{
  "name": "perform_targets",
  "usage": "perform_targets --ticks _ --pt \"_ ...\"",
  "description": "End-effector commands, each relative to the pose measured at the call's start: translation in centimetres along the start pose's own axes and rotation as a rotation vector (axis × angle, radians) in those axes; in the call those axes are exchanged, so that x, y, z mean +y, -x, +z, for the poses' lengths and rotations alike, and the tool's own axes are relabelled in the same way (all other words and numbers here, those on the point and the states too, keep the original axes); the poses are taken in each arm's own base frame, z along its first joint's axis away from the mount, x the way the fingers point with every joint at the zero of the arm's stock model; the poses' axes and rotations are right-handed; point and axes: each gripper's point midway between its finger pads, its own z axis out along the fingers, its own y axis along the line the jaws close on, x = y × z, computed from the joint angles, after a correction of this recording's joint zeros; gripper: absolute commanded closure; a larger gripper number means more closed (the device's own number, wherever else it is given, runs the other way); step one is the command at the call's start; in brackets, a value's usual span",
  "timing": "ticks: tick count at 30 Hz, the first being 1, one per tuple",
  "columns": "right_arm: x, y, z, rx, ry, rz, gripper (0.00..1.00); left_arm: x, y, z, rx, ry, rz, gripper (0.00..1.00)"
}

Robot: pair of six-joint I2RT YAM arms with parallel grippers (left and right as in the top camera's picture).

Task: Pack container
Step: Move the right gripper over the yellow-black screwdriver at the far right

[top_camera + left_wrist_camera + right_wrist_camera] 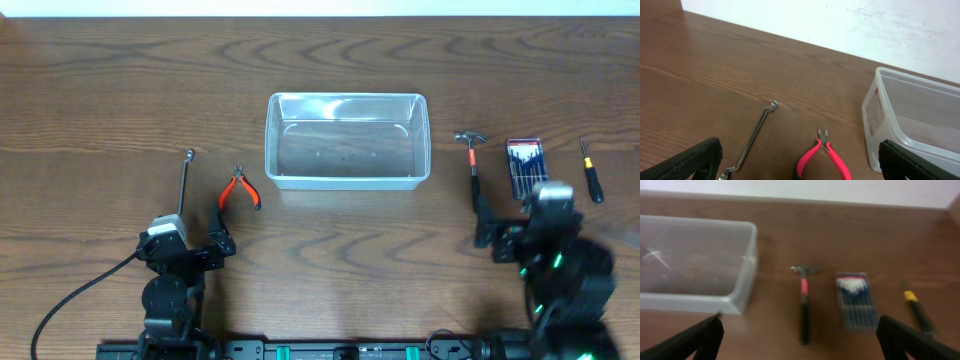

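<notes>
Container (347,140) sits empty, long axis crosswise, ahead and right of the left gripper (192,243), ahead and left of the right gripper (540,232) (both spread wide, holding nothing), pliers (240,190) just ahead of the left.

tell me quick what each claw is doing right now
left claw: open, holding nothing
right claw: open, holding nothing

Both arms are black. The left arm (168,285) has a grey wrist cap and a trailing black cable (70,300); the right arm (570,285) shows green lights. Left tool (800,150) and right tool (799,324) have black fingers.
</notes>
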Motion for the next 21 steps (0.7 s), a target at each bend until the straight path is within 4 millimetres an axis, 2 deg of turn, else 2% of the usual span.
perform_targets --ticks 1,5,8,11,17,21 --pt "-1.6 4.2 -0.4 0.1 -0.054 -0.143 0.01 0.3 -1.2 0.3 0.026 0.01 0.019 0.02" --pt "-1.1 6.6 -0.9 0.304 0.014 -0.166 0.01 0.3 -1.2 0.3 0.026 0.01 0.019 0.02" --pt "-0.3 7.3 -1.0 0.414 0.083 -0.155 0.01 0.3 -1.2 0.3 0.026 0.01 0.019 0.02" --pt "-0.7 7.7 -0.5 0.467 0.076 -0.184 0.01 0.3 -1.2 0.3 0.026 0.01 0.019 0.02" --pt "-2.4 7.4 1.6 0.513 0.082 -0.352 0.01 0.3 -1.2 0.3 0.026 0.01 0.019 0.02" --pt "-6.3 7.1 3.3 0.538 0.021 -0.305 0.01 0.3 -1.2 0.3 0.026 0.01 0.019 0.02"
